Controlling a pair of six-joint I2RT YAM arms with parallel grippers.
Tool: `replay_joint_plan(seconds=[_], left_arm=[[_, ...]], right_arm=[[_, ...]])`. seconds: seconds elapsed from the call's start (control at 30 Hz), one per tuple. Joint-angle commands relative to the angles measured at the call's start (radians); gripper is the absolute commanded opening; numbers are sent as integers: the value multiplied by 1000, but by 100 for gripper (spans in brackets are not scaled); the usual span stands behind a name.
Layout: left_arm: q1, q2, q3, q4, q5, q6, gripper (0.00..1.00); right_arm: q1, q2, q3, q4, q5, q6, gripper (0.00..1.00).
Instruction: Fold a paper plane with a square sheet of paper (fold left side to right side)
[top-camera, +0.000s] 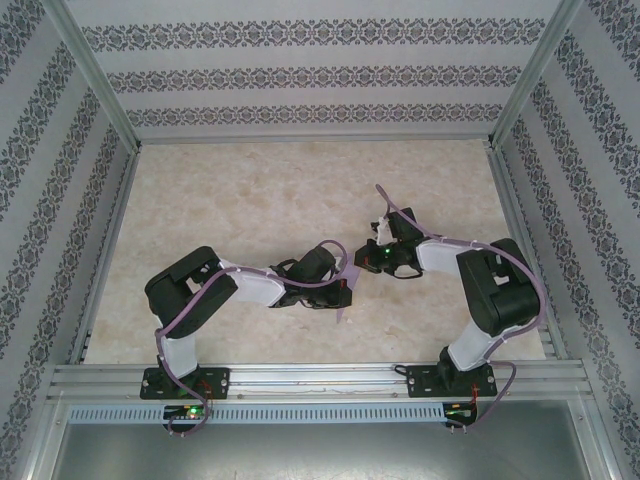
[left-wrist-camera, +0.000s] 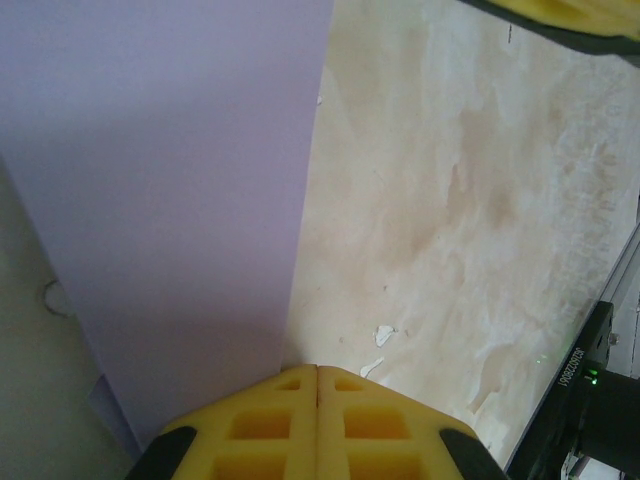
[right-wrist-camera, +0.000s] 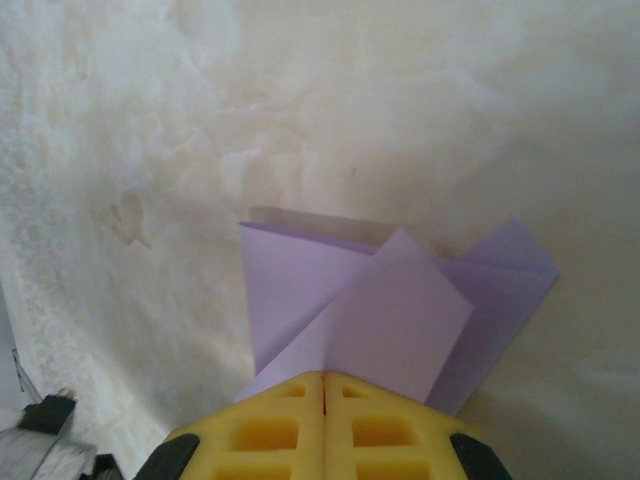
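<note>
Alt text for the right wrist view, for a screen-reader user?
The right gripper, its yellow fingers shut together at the bottom edge, pinches a folded lavender paper whose angled flaps overlap. Behind it lies a pale, mottled tabletop.
</note>
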Motion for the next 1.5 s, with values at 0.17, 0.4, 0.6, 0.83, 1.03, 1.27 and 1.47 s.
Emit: replay_joint_plan(seconds=[0.17, 0.4, 0.6, 0.83, 1.03, 1.27, 1.47], left_arm=[[6, 10, -64, -109, -23, -16, 4], [3, 3, -78, -98, -22, -23, 4], [3, 7, -76, -92, -20, -24, 4], [0, 9, -64, -74, -13, -29, 4], [0, 12, -51, -78, -12, -23, 4], [-1, 22, -41, -77, -4, -23, 4], [-3, 8, -48, -50, 5, -34, 4]], right_arm=[[-37, 82, 49, -1, 35, -49, 0], [-89, 124, 100, -17, 31, -63, 0], [-123, 136, 160, -39, 11, -72, 0], [-116, 20, 127, -74, -2, -70, 0], [-62, -118, 10, -84, -8, -37, 0], [25, -76, -29, -18, -16, 18, 0], [28, 6, 1, -28, 19, 9, 0]])
